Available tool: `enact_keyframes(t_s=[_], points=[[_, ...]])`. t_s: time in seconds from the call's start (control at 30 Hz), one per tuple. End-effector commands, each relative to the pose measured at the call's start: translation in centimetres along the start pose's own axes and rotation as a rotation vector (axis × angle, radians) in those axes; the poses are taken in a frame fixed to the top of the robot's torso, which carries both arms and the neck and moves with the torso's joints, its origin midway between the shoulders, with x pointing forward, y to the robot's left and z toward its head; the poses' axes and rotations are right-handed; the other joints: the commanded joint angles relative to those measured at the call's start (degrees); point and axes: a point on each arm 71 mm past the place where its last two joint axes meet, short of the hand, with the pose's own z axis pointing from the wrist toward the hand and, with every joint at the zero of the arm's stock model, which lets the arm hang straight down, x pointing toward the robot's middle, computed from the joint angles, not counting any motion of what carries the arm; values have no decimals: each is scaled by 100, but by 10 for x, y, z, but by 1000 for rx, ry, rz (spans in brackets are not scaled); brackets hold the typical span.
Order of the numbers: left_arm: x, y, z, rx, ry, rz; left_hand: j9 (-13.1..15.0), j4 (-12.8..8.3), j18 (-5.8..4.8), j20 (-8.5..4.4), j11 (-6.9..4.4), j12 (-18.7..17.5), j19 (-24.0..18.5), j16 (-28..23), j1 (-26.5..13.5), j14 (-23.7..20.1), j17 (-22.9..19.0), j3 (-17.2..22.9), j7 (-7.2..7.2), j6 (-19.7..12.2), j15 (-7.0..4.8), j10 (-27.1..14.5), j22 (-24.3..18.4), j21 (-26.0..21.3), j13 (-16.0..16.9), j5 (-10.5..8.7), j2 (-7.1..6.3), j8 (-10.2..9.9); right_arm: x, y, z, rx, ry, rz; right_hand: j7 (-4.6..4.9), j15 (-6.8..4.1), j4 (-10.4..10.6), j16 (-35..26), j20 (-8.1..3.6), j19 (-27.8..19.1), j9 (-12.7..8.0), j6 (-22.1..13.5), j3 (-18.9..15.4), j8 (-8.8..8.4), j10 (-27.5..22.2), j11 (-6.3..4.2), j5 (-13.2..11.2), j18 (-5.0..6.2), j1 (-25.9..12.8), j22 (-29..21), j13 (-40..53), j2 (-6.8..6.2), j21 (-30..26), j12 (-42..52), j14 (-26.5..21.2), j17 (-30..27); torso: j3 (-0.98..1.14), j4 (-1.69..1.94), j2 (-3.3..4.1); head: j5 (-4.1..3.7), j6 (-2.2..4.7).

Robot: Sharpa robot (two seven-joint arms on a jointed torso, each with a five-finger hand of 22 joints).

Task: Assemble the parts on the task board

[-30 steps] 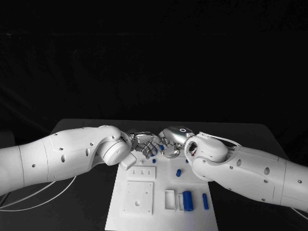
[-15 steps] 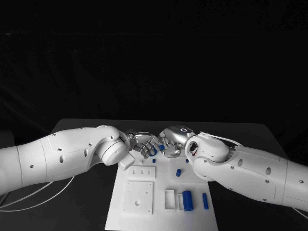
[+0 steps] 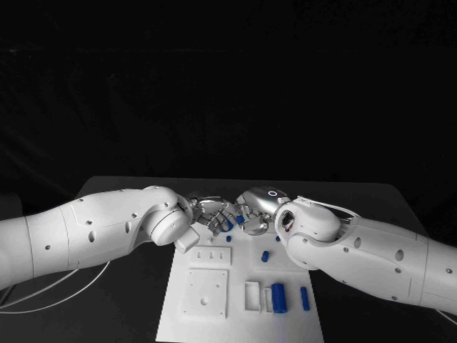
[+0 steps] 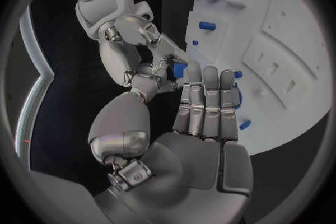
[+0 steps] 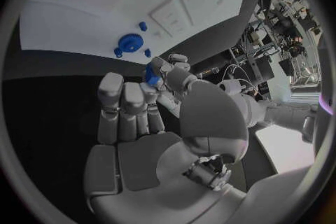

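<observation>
Head view: left hand (image 3: pixel 210 212) and right hand (image 3: pixel 251 213) meet fingertip to fingertip over the far end of the task board (image 3: pixel 239 314) at frame centre; bare table (image 3: pixel 116 300) flanks both long board edges. Left wrist view: both hands pinch one small blue part (image 4: pixel 179 70) just off the board's edge. Right wrist view: the same part (image 5: pixel 150 74) sits between the fingertips; a blue gear (image 5: pixel 130 42) stands near the board's edge.

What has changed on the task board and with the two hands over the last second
Nothing visibly changed: the left hand and right hand stay together over the far end of the task board, fingers around a small blue part, and the other blue parts lie where they did.
</observation>
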Motion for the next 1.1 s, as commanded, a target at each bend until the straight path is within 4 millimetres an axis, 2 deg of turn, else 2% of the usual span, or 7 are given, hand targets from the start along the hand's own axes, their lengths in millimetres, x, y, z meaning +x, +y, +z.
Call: enact_keyframes(t_s=[0.03, 0.23, 0.9, 1.1], points=[[2, 0, 0, -4, 23, 18, -16, 57, 25, -178, 48, 11, -26, 39, -24, -34, -7, 2, 18, -72, 2, -17, 81, 4, -4, -23, -23, -61, 0, 1, -1, -5, -4, -14, 207, -20, -4, 1, 10, 35, 9, 585, 24, 13, 28, -3, 12, 333, -12, 79, 10, 32, 33, -30, 12, 4, 2, -3, 0, -2, -7], [4, 0, 0, -1, 33, 17, -63, 108, 28, -166, 103, 3, -48, 33, -69, -59, -21, -14, 88, -261, 14, -45, 80, -4, -12, -25, -16, -210, 0, 2, -1, -7, -2, -15, 207, -20, -4, 1, 10, 36, 9, 586, 27, 12, 29, -3, 12, 333, -12, 79, 10, 31, 33, -30, 13, 4, 4, -1, -1, 3, 10], [6, -2, 1, 7, 39, 2, -65, 94, 33, -163, 110, 1, -53, 36, -38, -60, -27, -5, 96, -269, 16, -44, 83, -2, -18, -25, 37, -234, 2, 11, 3, -26, 9, -7, 208, -20, -4, 0, 11, 38, 7, 588, 40, 9, 31, -3, 12, 333, -18, 79, 13, 27, 33, -33, 13, 3, -1, 2, -1, -8, 8], [6, -2, 1, 9, 34, -3, -69, 89, 33, -158, 118, -8, -58, 34, -38, -62, -34, -11, 105, -287, 20, -45, 84, -2, -26, -25, 92, -259, 5, 15, 3, -32, 19, 1, 208, -19, -4, 0, 12, 38, 6, 589, 45, 7, 32, -3, 12, 333, -21, 78, 14, 26, 33, -34, 14, 3, -4, 0, 2, 1, 6]])
